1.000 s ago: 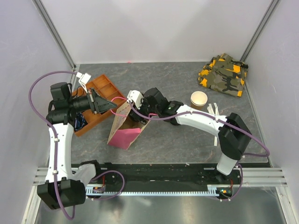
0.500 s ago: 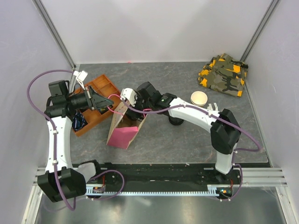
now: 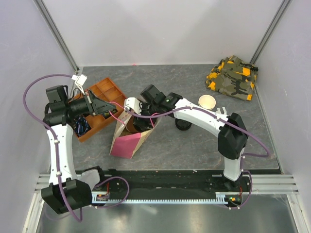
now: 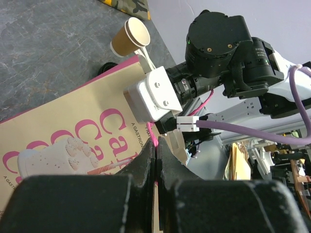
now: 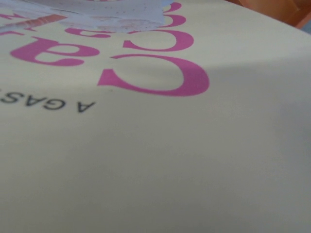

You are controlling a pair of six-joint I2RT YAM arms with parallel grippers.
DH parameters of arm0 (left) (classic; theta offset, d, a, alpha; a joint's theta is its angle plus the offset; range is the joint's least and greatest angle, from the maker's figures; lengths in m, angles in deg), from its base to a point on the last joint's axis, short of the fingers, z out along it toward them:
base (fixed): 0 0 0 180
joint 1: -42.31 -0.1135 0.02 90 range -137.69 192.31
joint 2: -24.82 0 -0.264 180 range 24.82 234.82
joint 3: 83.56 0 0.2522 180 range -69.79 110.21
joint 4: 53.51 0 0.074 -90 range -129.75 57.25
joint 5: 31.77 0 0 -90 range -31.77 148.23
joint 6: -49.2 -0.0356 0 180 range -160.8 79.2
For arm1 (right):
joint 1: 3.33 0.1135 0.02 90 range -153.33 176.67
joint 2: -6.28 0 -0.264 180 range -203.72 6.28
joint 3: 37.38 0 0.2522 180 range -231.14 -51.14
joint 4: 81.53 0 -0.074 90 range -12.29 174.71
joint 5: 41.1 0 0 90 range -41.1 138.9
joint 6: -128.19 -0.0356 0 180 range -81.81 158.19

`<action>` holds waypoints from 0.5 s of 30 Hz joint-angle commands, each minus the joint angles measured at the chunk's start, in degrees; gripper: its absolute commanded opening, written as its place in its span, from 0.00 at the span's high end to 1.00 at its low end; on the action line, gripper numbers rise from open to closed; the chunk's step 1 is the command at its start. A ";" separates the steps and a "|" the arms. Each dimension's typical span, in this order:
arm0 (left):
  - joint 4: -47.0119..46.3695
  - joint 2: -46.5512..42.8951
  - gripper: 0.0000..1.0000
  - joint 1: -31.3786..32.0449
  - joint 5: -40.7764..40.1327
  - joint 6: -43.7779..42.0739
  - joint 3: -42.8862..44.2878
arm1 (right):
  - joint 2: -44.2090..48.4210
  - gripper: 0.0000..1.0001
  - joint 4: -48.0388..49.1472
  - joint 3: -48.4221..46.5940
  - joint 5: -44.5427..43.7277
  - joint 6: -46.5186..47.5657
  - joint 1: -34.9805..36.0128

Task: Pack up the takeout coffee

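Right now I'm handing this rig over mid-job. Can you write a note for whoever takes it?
Left gripper shut on the pink handle of the paper bag.
Right gripper at the bag mouth; open or gripping, cannot tell.
Lidded coffee partly in sight in the bag mouth.
Lidless cup stands beyond the right arm.
Left: confirm coffee is in the bag, then release.

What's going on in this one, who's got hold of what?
The left gripper is shut on the pink cord handle of the cream and pink paper bag, propping the bag open. The right gripper is at the bag's mouth with its fingers hidden, so whether it carries anything cannot be told. A lidless tan paper cup stands apart, off to the right.
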 commanded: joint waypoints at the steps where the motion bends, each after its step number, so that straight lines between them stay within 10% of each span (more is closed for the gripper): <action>1: 0.94 -1.47 0.98 -2.42 1.13 -2.12 1.38 | -4.05 0.80 -14.52 -4.45 2.30 3.17 0.96; 15: 7.18 0.73 0.98 -5.42 -6.60 -6.86 4.63 | -11.70 0.80 -23.93 -18.61 -3.50 4.14 2.28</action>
